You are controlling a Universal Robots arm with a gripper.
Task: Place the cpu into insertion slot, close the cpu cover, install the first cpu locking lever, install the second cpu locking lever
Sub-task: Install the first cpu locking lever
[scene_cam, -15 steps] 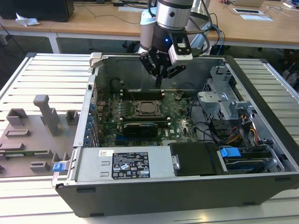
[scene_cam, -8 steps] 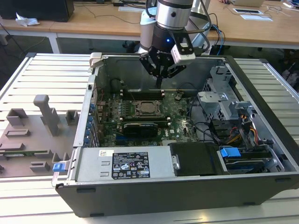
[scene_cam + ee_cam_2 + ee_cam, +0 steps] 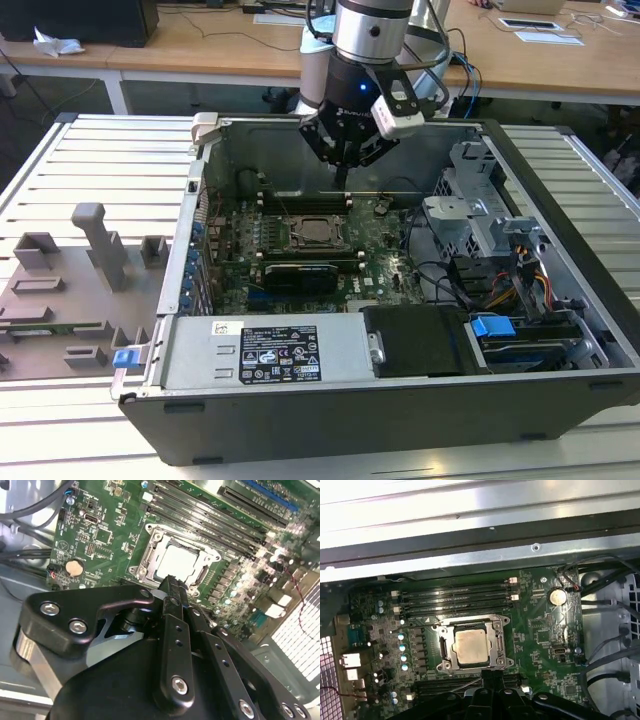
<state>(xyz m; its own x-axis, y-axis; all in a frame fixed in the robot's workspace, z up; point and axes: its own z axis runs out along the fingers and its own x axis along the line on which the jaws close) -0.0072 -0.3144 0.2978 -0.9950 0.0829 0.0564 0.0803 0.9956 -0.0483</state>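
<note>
Cpu [image 3: 470, 646] lies flat in the slot [image 3: 443, 648] on the green board [image 3: 540, 625], and the cover [image 3: 496, 645] is folded down around its silver top, framing it on every side. My gripper [image 3: 490, 675] hangs above the board just beside one edge of the cover, with its two fingers drawn together tip to tip and holding nothing. In the exterior view I hover inside the open case [image 3: 330, 420], over the stretch between the slot and the far wall.
</note>
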